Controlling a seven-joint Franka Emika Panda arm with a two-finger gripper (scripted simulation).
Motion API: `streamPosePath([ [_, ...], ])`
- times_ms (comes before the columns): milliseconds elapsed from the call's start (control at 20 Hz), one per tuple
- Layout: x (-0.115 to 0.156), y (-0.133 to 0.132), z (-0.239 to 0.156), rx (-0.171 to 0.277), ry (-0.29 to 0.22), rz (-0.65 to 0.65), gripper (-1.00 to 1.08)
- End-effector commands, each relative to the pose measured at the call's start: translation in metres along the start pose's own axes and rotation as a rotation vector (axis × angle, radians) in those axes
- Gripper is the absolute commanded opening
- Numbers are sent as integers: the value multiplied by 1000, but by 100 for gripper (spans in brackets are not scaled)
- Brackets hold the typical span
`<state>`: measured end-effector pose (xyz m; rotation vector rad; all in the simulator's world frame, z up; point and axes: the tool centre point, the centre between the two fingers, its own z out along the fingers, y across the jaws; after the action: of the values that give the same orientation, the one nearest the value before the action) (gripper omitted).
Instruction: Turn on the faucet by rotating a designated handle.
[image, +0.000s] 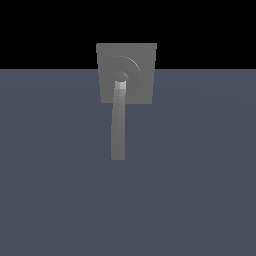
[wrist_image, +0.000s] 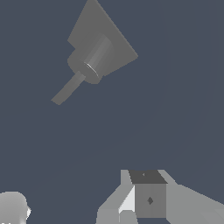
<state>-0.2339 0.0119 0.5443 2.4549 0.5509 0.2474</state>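
With the pincer (wrist_image: 148, 199) well apart from the handle (image: 118, 127), its grip state unreadable, a misjudged approach could strike the faucet (image: 126, 72) plate.

The faucet (image: 137, 80) looks matt grey and smooth like unpolished metal, its handle (image: 118, 127) equally matt with a paler end, on a flat, dull slate-blue desk (image: 200, 175) without texture.
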Motion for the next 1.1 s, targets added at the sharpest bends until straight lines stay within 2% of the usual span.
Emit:
streamPosePath([
  [0,5,4,-16,-128,8,-86,-100],
  [300,21,4,-57,-431,-20,-303,-100],
  [550,38,-7,-91,-678,-90,-494,-100],
  [800,59,-29,-121,-914,-203,-694,-100],
  [1050,85,-61,-142,-1132,-360,-902,-100],
])
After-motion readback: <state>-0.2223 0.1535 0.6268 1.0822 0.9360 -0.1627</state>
